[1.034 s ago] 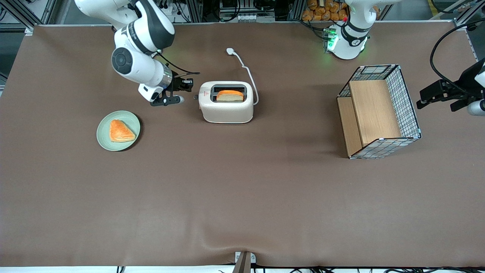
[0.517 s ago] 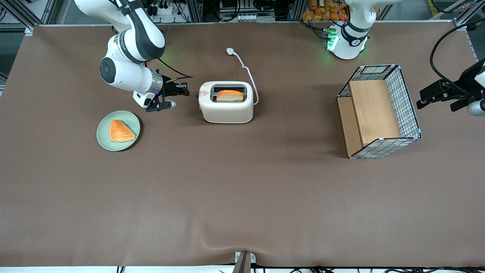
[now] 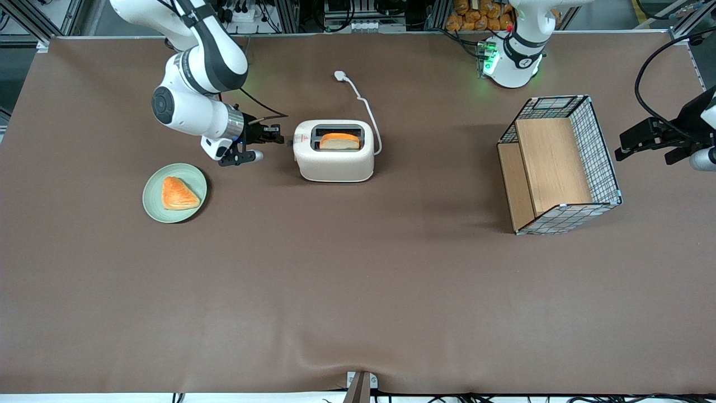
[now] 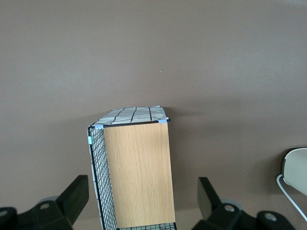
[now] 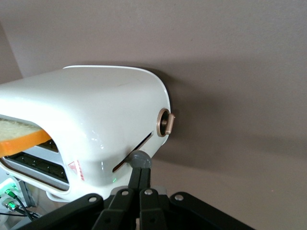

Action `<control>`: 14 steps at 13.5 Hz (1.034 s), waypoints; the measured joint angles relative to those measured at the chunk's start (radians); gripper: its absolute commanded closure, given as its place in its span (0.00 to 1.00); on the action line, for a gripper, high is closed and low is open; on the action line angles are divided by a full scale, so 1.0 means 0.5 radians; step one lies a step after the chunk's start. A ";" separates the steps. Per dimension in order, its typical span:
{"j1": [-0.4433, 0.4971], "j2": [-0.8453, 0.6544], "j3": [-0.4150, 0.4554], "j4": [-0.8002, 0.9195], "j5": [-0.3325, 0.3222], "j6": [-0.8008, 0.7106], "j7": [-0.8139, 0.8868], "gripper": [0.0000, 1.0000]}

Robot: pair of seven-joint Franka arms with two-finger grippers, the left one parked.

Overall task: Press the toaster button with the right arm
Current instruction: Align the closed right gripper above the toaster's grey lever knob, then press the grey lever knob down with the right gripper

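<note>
The toaster (image 3: pixel 334 151) is stood on the brown worktop (image 3: pixel 358 291) with a slice of bread (image 3: pixel 339 141) in its slot, its long axis pointed toward the gripper (image 3: pixel 275 136) of the right arm (image 3: pixel 196 84). The toaster button (image 5: pixel 140 159), a small grey lever in a slanted slot on the narrow end, is met directly ahead of the fingers (image 5: pixel 139 184). In the right wrist view, the fingers are seen pressed together, tips touching the lever's knob; nothing is gripped. A downward push along the slot is judged to be needed next.
</note>
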 measured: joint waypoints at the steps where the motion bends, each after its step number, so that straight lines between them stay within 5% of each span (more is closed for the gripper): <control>1: 0.011 0.007 0.001 -0.001 0.016 0.015 0.000 1.00; 14: 0.072 0.162 0.004 -0.003 0.152 0.186 -0.091 1.00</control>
